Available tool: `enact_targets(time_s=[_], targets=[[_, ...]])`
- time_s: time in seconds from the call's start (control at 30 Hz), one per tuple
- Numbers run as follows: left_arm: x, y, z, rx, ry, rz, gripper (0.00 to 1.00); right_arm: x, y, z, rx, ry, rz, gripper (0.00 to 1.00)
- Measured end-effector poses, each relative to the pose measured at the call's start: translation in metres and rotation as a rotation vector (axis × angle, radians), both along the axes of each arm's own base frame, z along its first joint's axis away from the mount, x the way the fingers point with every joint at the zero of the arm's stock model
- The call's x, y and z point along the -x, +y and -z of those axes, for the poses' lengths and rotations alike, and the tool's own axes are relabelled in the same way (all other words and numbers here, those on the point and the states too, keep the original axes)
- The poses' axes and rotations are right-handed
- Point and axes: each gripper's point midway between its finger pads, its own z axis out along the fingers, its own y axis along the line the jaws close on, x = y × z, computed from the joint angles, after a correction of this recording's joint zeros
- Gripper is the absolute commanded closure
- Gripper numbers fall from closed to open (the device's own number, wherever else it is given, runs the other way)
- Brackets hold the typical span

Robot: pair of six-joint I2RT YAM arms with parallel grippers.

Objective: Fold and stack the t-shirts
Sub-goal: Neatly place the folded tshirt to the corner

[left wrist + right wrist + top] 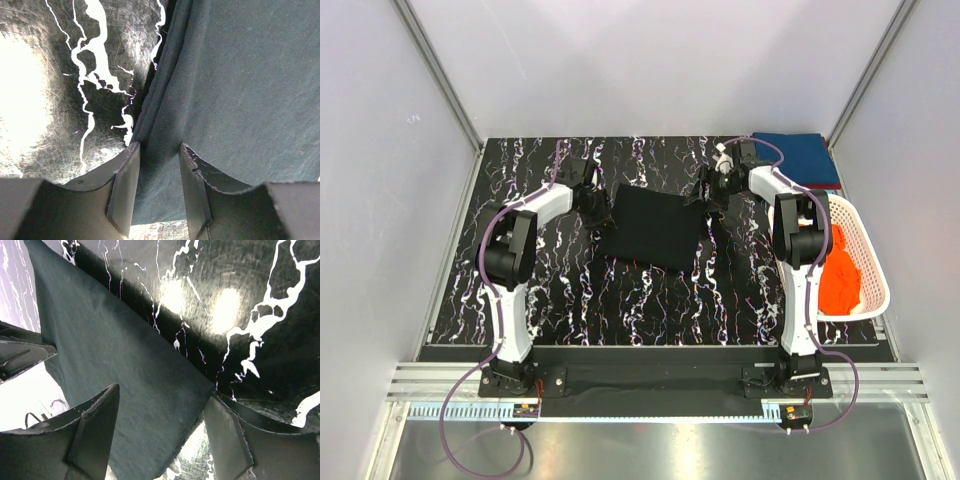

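the orange t-shirt [840, 278] is kept in the white basket [881, 272]. the black t-shirt [650, 225] is laid on the table [570, 295], its edge loosely straddled by the left gripper [159, 148], its corner straddled by the released right gripper [162, 395].

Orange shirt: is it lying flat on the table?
No, the orange shirt sits bunched up inside the basket on the right.

Spread shirt [648, 226] lies central on the table [570, 300], basket [876, 262] right, folded shirts [798, 155] behind it.
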Motion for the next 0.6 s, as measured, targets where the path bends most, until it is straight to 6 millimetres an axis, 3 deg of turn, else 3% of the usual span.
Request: enact_targets(time_s=[0.23,0.6], targets=[[-0.002,0.000,0.001,-0.001,-0.008,-0.004,0.57,0.010,-0.002,0.002,0.009,0.011,-0.008,0.32],[-0.001,0.001,0.001,0.001,-0.024,-0.012,0.57,0.019,-0.005,0.006,0.012,0.026,-0.018,0.46]])
